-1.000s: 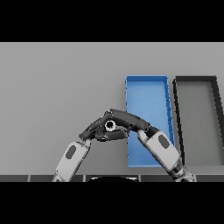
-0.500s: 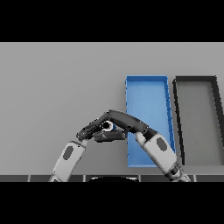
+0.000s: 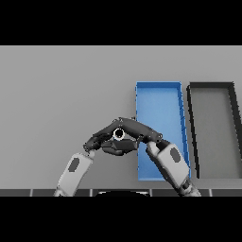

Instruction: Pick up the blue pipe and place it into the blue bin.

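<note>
Both robot hands meet at lower centre of frame, w/ the pipe (image 3: 118, 134) between them.
Left robot hand (image 3: 100, 137) reaches up-right, right robot hand (image 3: 137, 130) up-left, fingertips touching to form a peak over the worktop (image 3: 61, 94). Both sets of fingers curl round the pipe; only its pale ring end shows, just left of the blue bin (image 3: 160, 94). Black bin (image 3: 212, 87) at far right, beside the blue one.

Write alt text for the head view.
Both dark hands, left hand and right hand, meet over a grey table, fingers closed around a small pale ring-like object, just left of a blue bin. A black bin sits to the blue bin's right.
</note>
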You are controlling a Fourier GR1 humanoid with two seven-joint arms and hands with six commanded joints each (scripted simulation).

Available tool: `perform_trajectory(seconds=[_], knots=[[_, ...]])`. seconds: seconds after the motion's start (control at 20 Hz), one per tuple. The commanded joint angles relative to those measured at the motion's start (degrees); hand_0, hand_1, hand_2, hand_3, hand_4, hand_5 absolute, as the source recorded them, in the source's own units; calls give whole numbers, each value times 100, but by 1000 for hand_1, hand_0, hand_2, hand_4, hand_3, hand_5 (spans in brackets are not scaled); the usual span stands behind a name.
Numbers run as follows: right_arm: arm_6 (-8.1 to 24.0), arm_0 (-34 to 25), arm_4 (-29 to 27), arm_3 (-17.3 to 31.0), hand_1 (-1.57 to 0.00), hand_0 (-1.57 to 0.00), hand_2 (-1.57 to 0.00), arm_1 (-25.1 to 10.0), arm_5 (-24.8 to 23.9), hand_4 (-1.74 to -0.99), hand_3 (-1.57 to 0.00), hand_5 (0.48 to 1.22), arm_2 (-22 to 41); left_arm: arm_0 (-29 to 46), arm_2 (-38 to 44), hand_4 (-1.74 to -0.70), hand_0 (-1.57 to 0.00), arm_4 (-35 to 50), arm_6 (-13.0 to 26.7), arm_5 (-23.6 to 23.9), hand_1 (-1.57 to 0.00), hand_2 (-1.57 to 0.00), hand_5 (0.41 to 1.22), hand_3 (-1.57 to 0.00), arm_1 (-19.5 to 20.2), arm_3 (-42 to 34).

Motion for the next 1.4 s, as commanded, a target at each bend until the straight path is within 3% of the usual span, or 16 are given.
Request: perform_trajectory(seconds=[0.0, 0.2, 0.4, 0.55, 0.75, 1.0, 1.25, 1.35], knots=[[149, -138, -185, -29, -1571, -1571, -1571, -13, -61, -1741, -1570, 1221, -112, 21, 8, -922, -25, 9, -33, 17, -23, -22, 482, -20, -8, -14], [1018, -956, -1177, -92, -1571, -1571, -1571, -4, -590, -1741, -1571, 1221, -651, 79, -58, -908, -10, -27, -32, 6, -9, -9, 456, -8, -7, -45], [986, -2068, -2023, 279, -1571, -1571, -1571, -326, -724, -1741, -1571, 1221, -1410, 75, -25, -906, -3, 59, 37, -64, -3, -3, 437, -3, 1, -35], [725, -2753, -1724, 686, -1571, -1571, -1571, -735, -1245, -1741, -1571, 1221, -1988, 67, -16, -902, -1, 12, 177, -22, -1, -1, 432, -1, 13, -56], [818, -3096, -1361, 1500, -1571, -1571, -1571, -1266, -1404, -1741, -1571, 1221, -2542, 97, -6, -890, 0, 45, 134, -92, 0, 0, 421, 0, 88, -98], [613, -2602, -922, 2224, -1571, -1571, -1571, -1688, -1097, -1741, -1571, 1221, -3005, 44, -10, -874, 1, -76, 23, -38, 1, 1, 413, 1, 128, -56], [744, -1526, -689, 2117, -1571, -1571, -1571, -1607, -1114, -1741, -1571, 1221, -3111, 117, -87, -866, 1, -106, 33, -40, 1, 1, 420, 1, 98, -107], [937, -1059, -653, 1809, -1571, -1571, -1571, -1581, -1114, -1741, -1571, 1221, -3064, 195, -42, -875, 1, -23, 39, -51, 1, 1, 422, 1, 132, -191]])
